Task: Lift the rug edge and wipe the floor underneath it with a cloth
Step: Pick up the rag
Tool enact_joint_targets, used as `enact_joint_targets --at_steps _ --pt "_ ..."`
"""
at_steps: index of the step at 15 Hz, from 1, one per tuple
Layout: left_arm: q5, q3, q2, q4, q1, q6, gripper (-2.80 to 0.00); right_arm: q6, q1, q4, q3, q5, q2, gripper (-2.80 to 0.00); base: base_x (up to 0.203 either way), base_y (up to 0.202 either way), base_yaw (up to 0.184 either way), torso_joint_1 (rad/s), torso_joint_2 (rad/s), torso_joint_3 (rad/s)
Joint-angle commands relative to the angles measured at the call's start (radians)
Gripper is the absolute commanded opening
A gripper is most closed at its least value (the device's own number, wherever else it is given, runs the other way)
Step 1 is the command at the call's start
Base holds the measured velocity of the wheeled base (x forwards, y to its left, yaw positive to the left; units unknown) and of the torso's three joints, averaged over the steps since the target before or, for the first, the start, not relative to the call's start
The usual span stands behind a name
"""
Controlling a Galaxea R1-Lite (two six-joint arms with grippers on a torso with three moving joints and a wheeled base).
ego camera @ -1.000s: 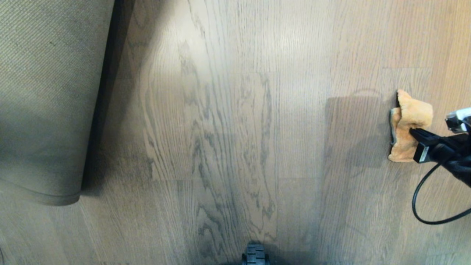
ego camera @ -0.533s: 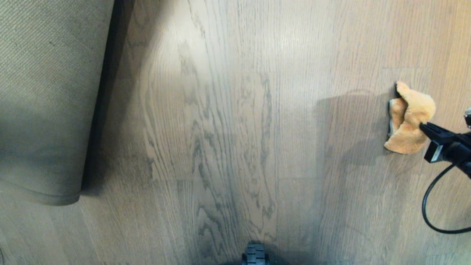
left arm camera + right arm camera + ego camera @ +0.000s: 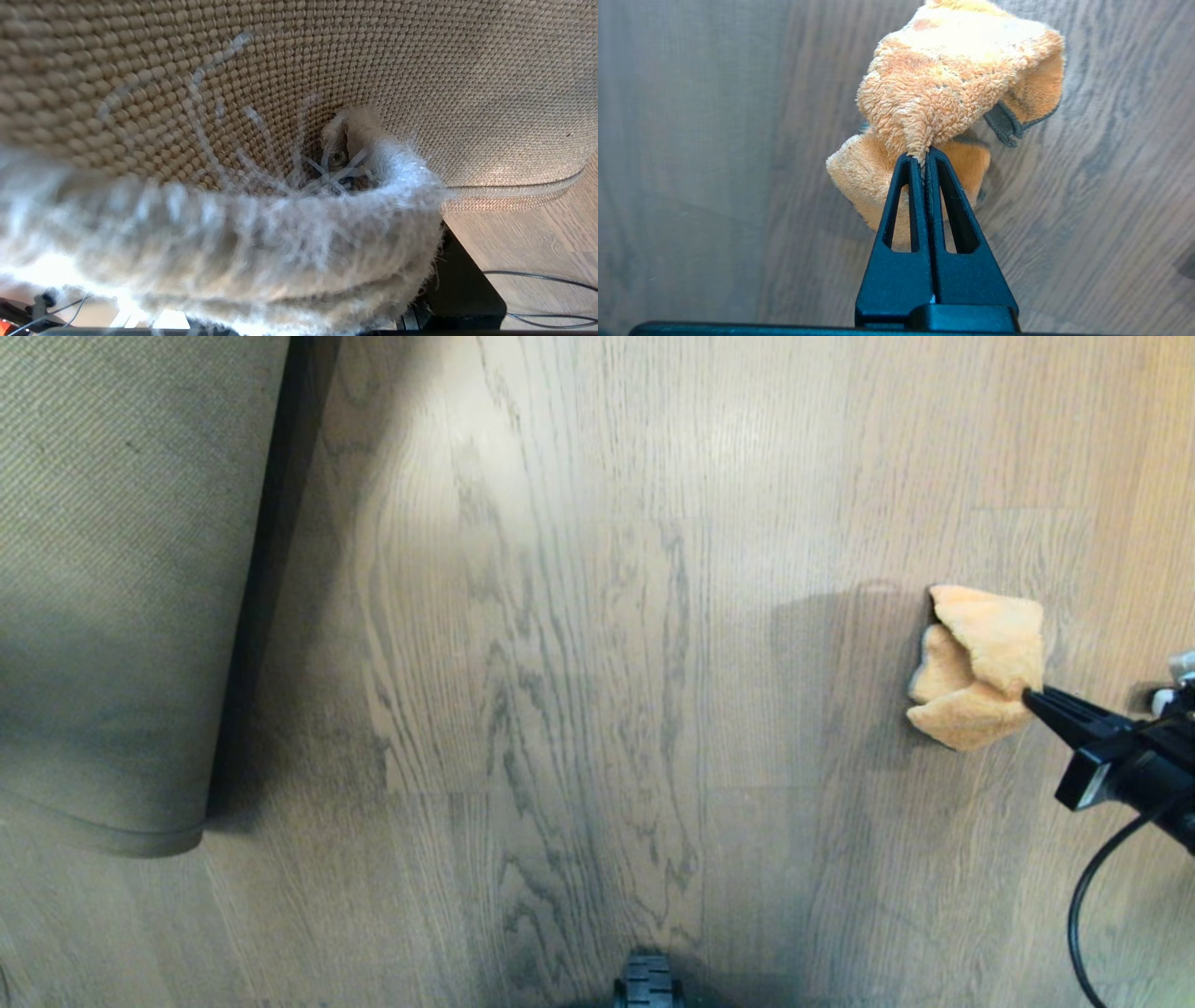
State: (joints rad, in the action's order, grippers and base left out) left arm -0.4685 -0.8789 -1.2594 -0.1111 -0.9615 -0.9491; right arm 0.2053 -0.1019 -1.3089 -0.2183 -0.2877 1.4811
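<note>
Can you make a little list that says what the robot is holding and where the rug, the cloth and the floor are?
rug: rug lifted at the robot's left, woven underside showing
left pincer: hidden behind the rug fold in the left wrist view
right pincer: right pincer shut on a pinch of the cloth
cloth: orange cloth, bunched up, at the right side of the head view
floor: bare wood floor between rug and cloth

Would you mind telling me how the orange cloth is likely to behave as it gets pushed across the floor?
The cloth looks floppy: it bunches in folds beyond the shut right pincer. Its fluffy pile probably drags rather than slides on the floor. It seems light, held by one pinched corner.
</note>
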Motion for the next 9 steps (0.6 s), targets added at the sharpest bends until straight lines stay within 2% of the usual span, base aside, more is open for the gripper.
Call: enact_joint_targets --at_steps 1,6,9 --pt "-0.002 0.001 0.000 -0.001 0.000 -0.005 -2.80 0.002 0.035 -0.008 0.040 -0.002 -0.021 -2.80 0.000 0.000 0.000 0.000 0.00 0.000" --pt "-0.002 0.012 0.001 -0.006 0.000 -0.007 -2.80 0.001 0.111 -0.007 0.097 -0.004 -0.025 -2.80 0.000 0.000 0.000 0.000 0.00 0.000" --pt "-0.002 0.011 0.001 -0.006 0.000 -0.005 -2.80 0.002 0.113 -0.006 0.097 -0.004 -0.015 -2.80 0.000 0.000 0.000 0.000 0.00 0.000"
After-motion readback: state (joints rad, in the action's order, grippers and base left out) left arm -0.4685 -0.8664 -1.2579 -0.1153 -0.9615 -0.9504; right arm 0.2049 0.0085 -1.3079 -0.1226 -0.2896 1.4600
